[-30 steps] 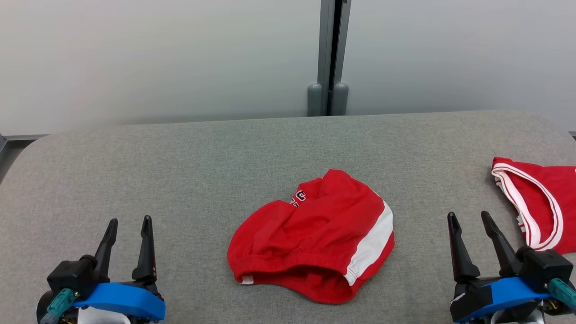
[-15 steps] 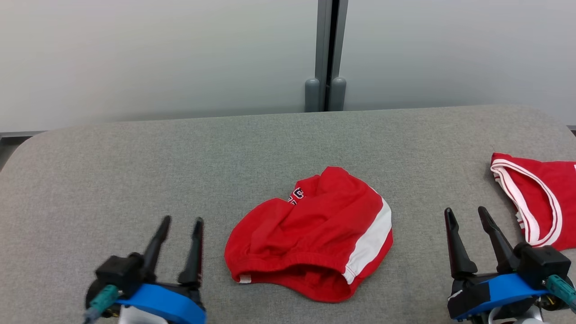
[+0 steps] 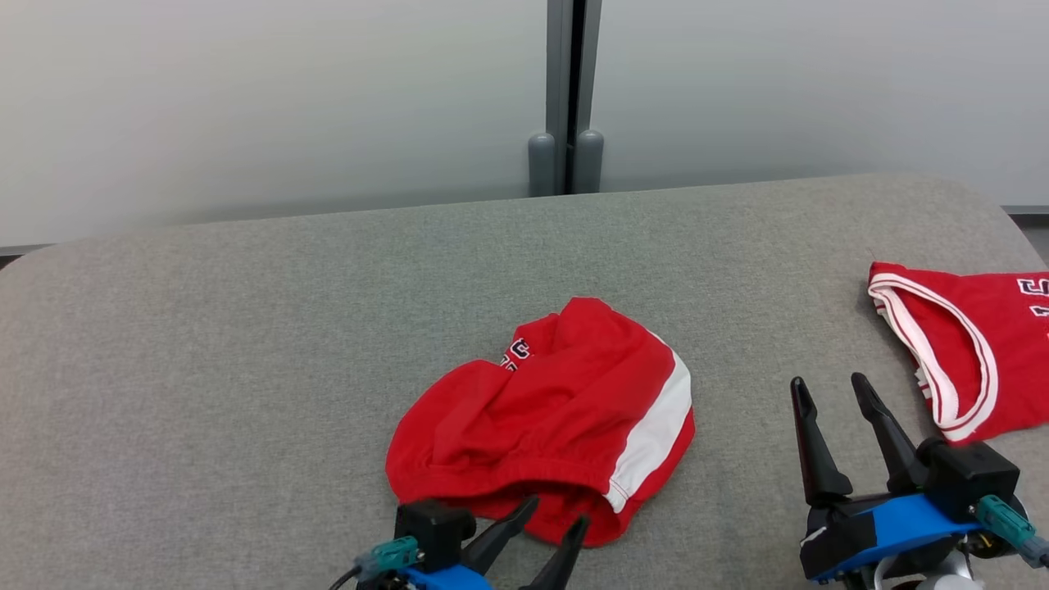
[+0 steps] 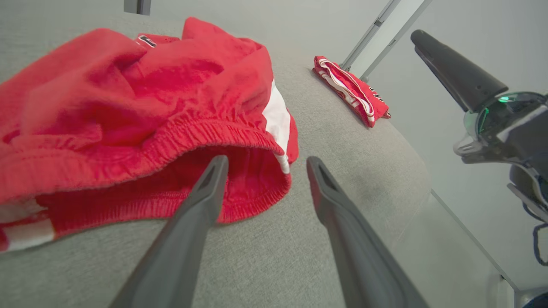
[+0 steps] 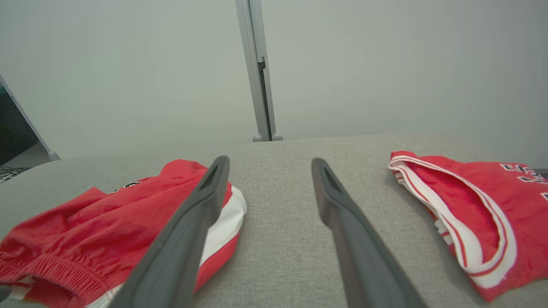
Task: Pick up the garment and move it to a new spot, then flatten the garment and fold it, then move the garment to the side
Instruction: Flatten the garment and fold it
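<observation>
My left gripper (image 3: pixel 557 515) sits at the bottom centre of the head view, jaws spread wide and holding nothing. Its tips are right at the near edge of the red shorts (image 3: pixel 541 418), which lie crumpled in the lower middle of the frame on the grey padded table (image 3: pixel 246 328). In the left wrist view one finger points into the gaping waistband (image 4: pixel 171 141) and the other is over bare padding to its right. I cannot tell whether either touches cloth. The right gripper (image 3: pixel 828 382), at lower right, is likewise spread and empty, apart from the shorts.

My worries are these. Closing from here may pinch only one waistband layer, or both together, so the shorts lift as a bunched lump that resists flattening. Coming in too low could dig a tip into the padding and shove the shorts away. A shallow bite may let the elastic slip out. A second red garment (image 3: pixel 967 344) lies at the right edge, near the right gripper, and a careless sweep there would drag it.
</observation>
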Motion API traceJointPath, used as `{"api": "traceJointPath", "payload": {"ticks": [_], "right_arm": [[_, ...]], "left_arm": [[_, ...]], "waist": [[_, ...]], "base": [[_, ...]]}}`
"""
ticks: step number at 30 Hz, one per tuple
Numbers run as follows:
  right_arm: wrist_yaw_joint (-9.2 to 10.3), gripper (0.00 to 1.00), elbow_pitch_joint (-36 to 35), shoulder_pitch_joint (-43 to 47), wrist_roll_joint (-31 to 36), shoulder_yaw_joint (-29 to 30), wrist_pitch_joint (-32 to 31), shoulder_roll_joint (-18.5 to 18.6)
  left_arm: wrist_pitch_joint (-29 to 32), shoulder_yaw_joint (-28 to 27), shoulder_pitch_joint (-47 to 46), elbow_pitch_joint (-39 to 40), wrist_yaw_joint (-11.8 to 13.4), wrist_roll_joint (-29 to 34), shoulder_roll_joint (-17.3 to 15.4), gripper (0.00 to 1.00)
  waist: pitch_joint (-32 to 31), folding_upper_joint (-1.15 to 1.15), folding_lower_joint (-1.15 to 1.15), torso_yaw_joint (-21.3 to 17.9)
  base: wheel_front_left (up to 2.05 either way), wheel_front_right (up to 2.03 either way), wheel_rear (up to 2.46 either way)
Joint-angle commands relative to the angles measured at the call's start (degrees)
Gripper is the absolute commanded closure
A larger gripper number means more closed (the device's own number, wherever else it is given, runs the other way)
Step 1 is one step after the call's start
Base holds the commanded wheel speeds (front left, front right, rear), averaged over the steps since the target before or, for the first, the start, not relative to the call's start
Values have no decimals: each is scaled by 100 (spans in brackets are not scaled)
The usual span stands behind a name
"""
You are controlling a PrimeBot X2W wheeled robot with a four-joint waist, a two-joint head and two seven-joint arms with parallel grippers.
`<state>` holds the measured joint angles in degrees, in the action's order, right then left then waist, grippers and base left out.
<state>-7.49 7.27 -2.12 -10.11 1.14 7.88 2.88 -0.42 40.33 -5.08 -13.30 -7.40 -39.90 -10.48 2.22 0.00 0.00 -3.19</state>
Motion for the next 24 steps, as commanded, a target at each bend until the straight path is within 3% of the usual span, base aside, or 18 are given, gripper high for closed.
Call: {"api": "traceJointPath", "payload": {"ticks": [1, 7, 17, 18, 19, 24], "right_arm": [[0, 0, 17, -86, -31, -31, 27, 2], [0, 0, 59, -213, -83, -167, 71, 3], [0, 0, 167, -338, -135, -170, 188, 3], [0, 0, 177, -338, -142, -157, 200, 3], [0, 0, 185, -344, -146, -155, 210, 3], [0, 0, 210, -383, -159, -110, 237, 3]], "left_arm": [[69, 105, -170, -42, -6, -70, -50, 0], [80, 354, -564, -538, -8, -675, 153, 0], [-266, 181, -1142, -1216, -8, -1344, 351, 0], [-341, 175, -1190, -1211, -8, -1387, 345, 65], [-412, 162, -1236, -1191, -8, -1429, 329, 100], [-706, -28, -1590, -937, -8, -1810, 181, 100]], "waist": [[24, 0, 0, -44], [171, 0, 0, -316], [384, 0, 0, -747], [388, 0, 0, -760], [389, 0, 0, -771], [396, 0, 0, -769]], "base": [[0, 0, 0], [0, 0, 0], [0, 0, 0], [0, 0, 0], [0, 0, 0], [0, 0, 0]]}}
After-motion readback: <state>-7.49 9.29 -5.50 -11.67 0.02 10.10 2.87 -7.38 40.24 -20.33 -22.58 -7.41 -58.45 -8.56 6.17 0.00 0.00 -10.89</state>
